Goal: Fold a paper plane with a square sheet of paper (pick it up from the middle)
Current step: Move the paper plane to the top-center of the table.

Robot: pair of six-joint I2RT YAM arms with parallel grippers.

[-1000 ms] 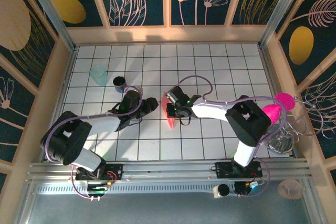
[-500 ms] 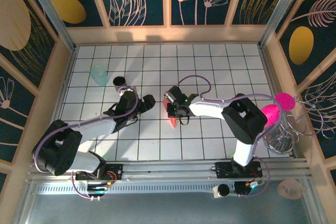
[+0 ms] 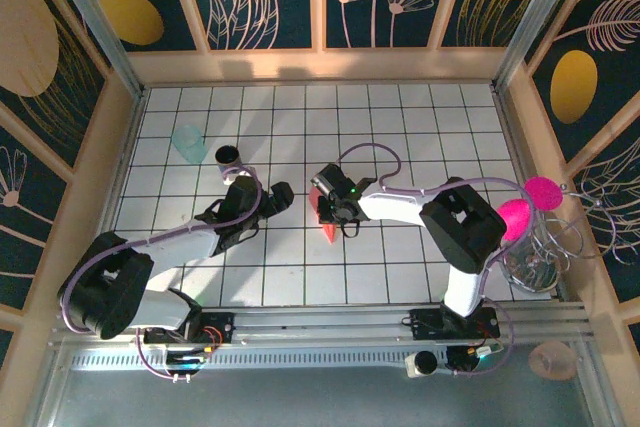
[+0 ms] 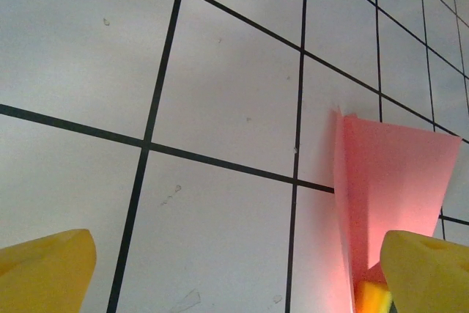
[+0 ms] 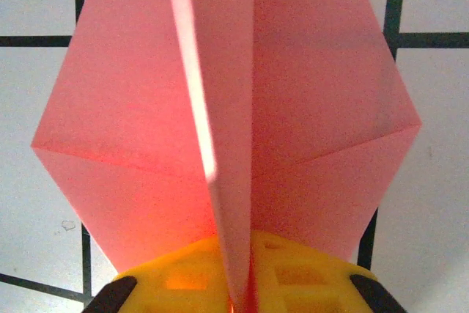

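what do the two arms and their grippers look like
The left arm and right arm have white links, black joints and lilac cables looping alongside. A green light glows on the right wrist. The fingers are yellow.

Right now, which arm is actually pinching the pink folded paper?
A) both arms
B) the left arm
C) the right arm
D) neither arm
C: the right gripper is shut on the centre fold of the pink folded paper, while the left gripper has its fingers spread wide open.
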